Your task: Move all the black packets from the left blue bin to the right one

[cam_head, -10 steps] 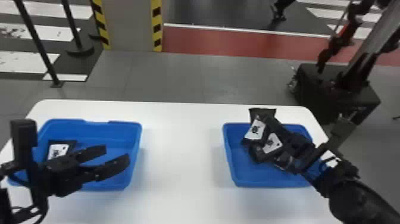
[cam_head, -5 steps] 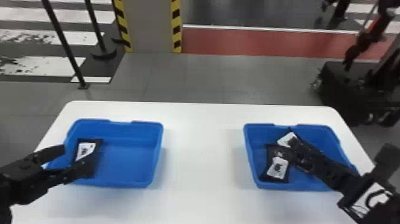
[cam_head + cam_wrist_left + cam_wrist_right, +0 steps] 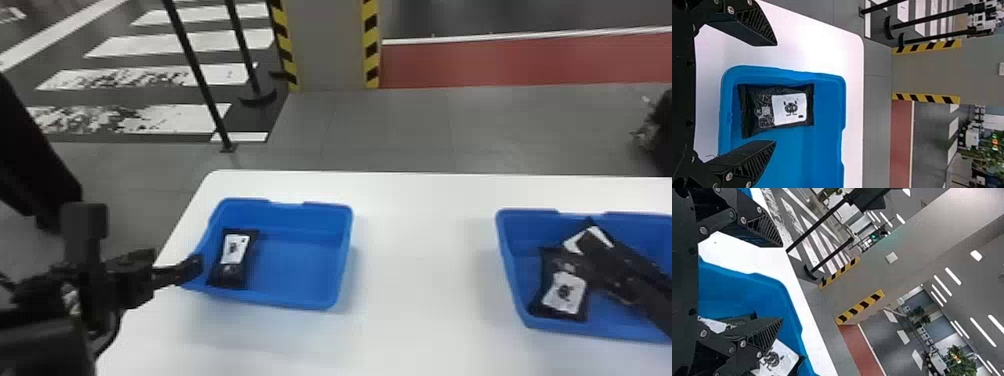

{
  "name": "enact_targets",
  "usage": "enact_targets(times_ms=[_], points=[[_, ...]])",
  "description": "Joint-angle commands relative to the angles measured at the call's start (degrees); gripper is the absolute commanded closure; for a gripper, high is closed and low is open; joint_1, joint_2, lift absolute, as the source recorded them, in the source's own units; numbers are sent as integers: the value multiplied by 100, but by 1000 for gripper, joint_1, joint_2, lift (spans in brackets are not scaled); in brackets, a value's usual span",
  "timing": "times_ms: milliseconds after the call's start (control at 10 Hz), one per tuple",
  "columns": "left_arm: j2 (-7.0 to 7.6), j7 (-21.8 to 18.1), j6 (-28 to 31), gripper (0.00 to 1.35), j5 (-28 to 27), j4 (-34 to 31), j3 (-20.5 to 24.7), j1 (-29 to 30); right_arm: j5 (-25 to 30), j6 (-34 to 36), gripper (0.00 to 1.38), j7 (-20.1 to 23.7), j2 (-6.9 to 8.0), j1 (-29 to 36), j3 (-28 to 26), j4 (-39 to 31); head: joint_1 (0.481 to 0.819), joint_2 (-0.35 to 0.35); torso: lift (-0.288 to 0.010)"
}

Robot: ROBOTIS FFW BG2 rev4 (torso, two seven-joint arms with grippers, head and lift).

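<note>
We find left fingers [image 3: 752,156] parted and empty, the packet [image 3: 777,109] ahead between them, presumably for gripping; right fingers [image 3: 764,335] likewise apart, empty.

Left end effector [image 3: 175,272] farther left

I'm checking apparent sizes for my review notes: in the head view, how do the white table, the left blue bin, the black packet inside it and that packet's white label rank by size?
Largest to smallest:
1. White table
2. Left blue bin
3. Black packet
4. White label
</note>
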Motion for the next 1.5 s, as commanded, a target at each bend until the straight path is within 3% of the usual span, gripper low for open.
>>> enact_targets(times_ms=[0, 100, 300, 700, 1000, 1400], points=[[120, 55, -115, 153, -21, 769, -237, -411, 202, -800, 395, 33, 95, 264, 36, -436, 695, 208, -110], [226, 73, -213, 168, 75, 1121, -456, -580, 466, -1264, 394, 129, 218, 404, 54, -703, 695, 203, -110], [217, 196, -480, 170, 330, 1346, -623, -608, 1345, -1827, 395, 59, 505, 671, 54, -1040, 695, 174, -110], [208, 372, -368, 170, 154, 1528, -1054, -735, 1389, -1883, 400, 59, 505, 812, 124, -787, 695, 118, -110], [208, 679, -72, 170, -144, 1528, -1353, -918, 1222, -1770, 400, 103, 505, 784, 142, -759, 695, 118, -110], [226, 961, 124, 173, -373, 1894, -1300, -988, 1134, -1616, 400, 182, 505, 798, 142, -689, 695, 139, -110]])
